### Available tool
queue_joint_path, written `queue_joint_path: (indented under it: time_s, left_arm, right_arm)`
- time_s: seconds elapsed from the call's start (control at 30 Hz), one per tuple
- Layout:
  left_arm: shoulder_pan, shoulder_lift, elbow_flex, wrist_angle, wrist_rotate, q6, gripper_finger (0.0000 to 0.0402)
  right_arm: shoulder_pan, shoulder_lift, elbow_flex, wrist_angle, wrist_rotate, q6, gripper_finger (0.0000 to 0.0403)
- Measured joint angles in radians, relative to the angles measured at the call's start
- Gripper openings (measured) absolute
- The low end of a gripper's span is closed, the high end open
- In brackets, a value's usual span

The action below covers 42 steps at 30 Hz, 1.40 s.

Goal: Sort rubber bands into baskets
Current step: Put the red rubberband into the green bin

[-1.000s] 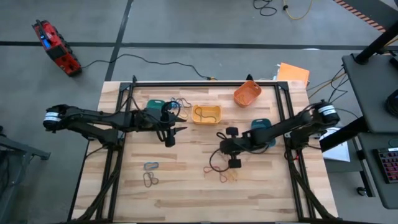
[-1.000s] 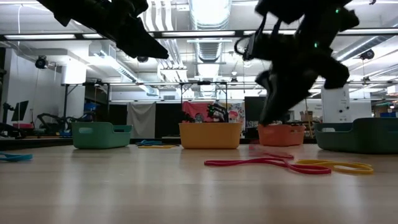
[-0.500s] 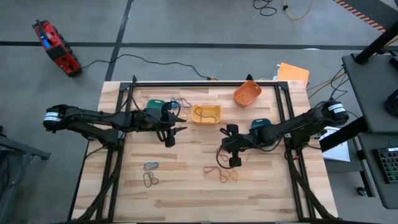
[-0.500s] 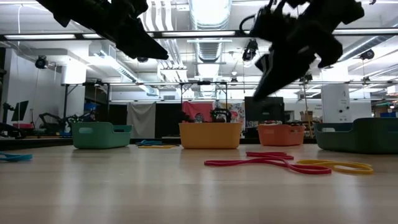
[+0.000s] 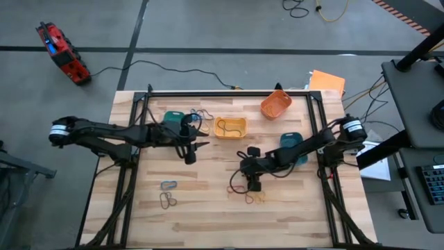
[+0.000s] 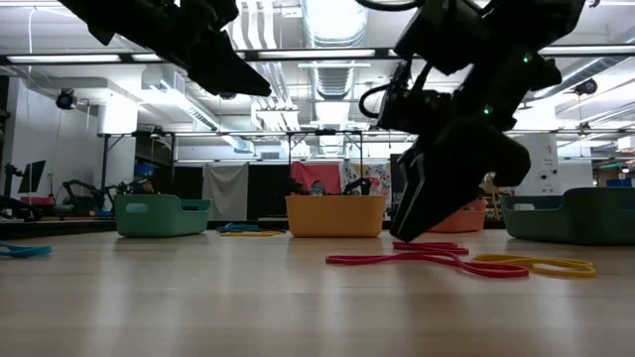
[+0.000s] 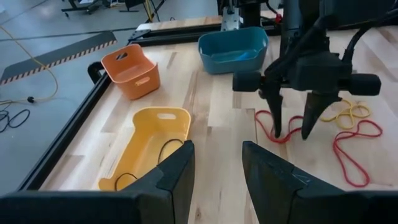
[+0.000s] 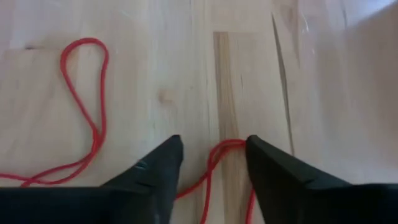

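My right gripper [image 8: 214, 152] stands open low over the table's middle, pointing down. Its two fingers straddle one end loop of a red rubber band [image 8: 225, 148]; whether they touch it I cannot tell. The band lies flat on the wood [image 5: 239, 187] beside yellow bands [image 5: 257, 197]. My left gripper [image 5: 191, 154] hangs open and empty above the table, near the teal-green basket [image 5: 173, 118]. The yellow basket [image 5: 231, 127] with a dark band in it, the orange basket [image 5: 275, 104] and the blue basket [image 7: 233, 48] stand along the far side.
More bands lie near the left front [image 5: 168, 194] and between the teal-green and yellow baskets [image 5: 202, 114]. My right arm reaches across the blue basket [image 5: 291, 141]. Black frame rails [image 5: 229, 92] edge the table. Bare wood lies along the near edge.
My right gripper rose a little, then sank toward the red band and shifted toward the table's left. Its fingers have opened, and they now stand on either side of the band's loop. The bands lie as before.
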<state>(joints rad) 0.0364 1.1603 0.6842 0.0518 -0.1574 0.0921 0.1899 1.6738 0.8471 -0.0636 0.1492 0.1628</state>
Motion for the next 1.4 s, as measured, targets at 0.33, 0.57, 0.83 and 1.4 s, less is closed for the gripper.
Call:
queue_joint_path:
  time_s: [0.33,0.57,0.83,1.4]
  left_arm:
    - [0.000,0.106,-0.002,0.080,0.001,0.004,0.0119]
    - [0.000,0.156,0.000,0.149,0.003,0.009,0.0119]
    - [0.000,0.156,0.001,0.173,0.034,0.008,0.0119]
    - [0.000,0.187,0.002,0.279,0.410,0.049,0.0119]
  right_arm:
    - [-0.030,0.028,0.001,-0.024,0.000,0.011,0.0198]
    - [-0.041,0.036,-0.004,-0.040,0.008,-0.006,0.0038]
    - [-0.044,-0.018,-0.011,-0.018,0.045,-0.087,0.0009]
    - [-0.067,-0.168,-0.009,0.427,-0.017,-0.315,0.0009]
